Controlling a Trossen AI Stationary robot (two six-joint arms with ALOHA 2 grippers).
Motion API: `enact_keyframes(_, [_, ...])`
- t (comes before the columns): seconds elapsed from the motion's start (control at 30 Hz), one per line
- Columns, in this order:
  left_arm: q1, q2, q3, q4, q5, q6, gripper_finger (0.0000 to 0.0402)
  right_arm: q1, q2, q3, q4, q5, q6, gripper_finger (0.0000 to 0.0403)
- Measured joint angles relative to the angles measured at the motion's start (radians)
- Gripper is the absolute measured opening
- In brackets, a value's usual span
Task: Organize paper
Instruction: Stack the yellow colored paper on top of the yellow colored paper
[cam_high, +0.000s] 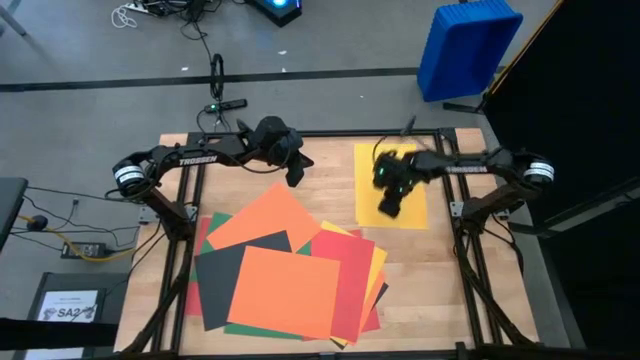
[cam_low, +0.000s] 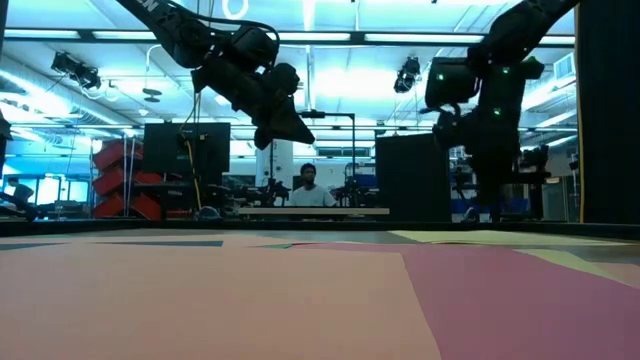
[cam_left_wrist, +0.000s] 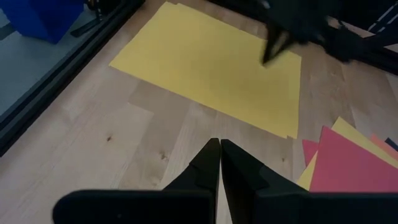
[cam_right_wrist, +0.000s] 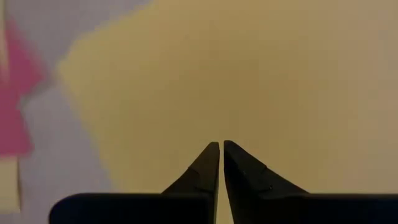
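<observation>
High view: a stack of yellow sheets lies apart from the overlapping paper pile, bare table between them. The right gripper, jaws together, hangs over the yellow stack's near edge; the left gripper, jaws together, hovers above bare wood.

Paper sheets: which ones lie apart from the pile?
The stacked yellow sheets on the table's far right, directly under the shut right end effector. Every other sheet overlaps in the mixed pile at the near centre.

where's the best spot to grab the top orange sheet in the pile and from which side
Probably its near right corner, approached from the table's near edge. The top orange sheet lies flat over the pile, so no edge sticks up; that corner overhangs the red sheet beneath, offering an edge to slide or pinch. Both grippers are shut and would need to open first.
</observation>
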Motion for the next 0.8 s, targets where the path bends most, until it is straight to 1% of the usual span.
enact_keyframes(0.13, [0.000, 0.000, 0.000, 0.000, 0.000, 0.000, 0.0000, 0.126, 0.048, -0.032, 0.042, -0.015, -0.013, 0.0000])
enact_keyframes(0.3, [-0.001, 0.000, 0.000, 0.000, 0.000, -0.001, 0.0000, 0.228, 0.058, -0.049, 0.120, -0.041, 0.016, 0.0000])
enact_keyframes(0.4, [-0.001, 0.000, 0.000, 0.000, 0.000, -0.001, 0.0000, 0.260, 0.056, -0.049, 0.148, -0.048, 0.045, 0.0000])
enact_keyframes(0.47, [-0.001, 0.000, 0.000, 0.000, 0.000, -0.001, 0.0000, 0.278, 0.056, -0.049, 0.164, -0.071, 0.056, 0.0000])
enact_keyframes(0.63, [-0.001, 0.000, 0.000, 0.000, 0.000, -0.001, 0.0000, 0.320, 0.087, -0.063, 0.149, -0.108, 0.066, 0.0000])
enact_keyframes(0.8, [-0.001, 0.000, 0.000, -0.003, 0.000, -0.002, 0.0000, 0.321, 0.119, -0.087, 0.162, -0.106, 0.091, 0.0000])
